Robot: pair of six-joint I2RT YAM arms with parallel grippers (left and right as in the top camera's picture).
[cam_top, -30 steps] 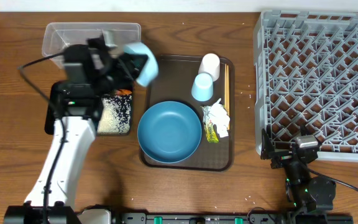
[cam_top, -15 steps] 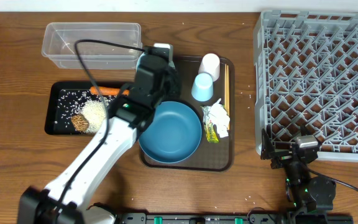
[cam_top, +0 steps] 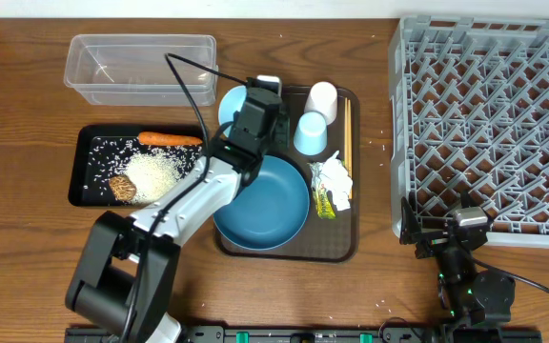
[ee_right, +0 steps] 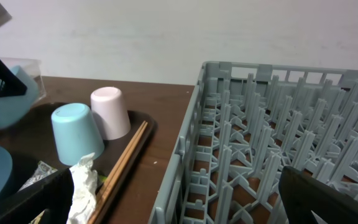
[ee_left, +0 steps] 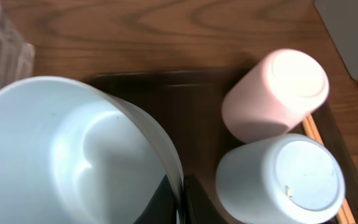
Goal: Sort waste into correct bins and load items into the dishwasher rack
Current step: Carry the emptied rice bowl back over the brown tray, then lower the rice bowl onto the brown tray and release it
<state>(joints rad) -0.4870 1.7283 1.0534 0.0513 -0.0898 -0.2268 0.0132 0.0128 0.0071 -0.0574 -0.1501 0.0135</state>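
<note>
Light blue bowl point(cam_top: 229, 105) is hanging empty, rim-pinched in left tool point(ee_left: 180, 196) beside the white cup point(cam_top: 322, 96), about to be let go over the brown tray.

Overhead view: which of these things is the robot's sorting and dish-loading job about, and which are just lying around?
Job: carrot, rice, brown lump, crumpled paper, yellow-green wrappers, black tray, clear tub, dark blue dish, small light blue bowl, white cup, light blue cup, chopsticks, grey rack, brown serving tray.
Lying about: stray specks on the table.
</note>
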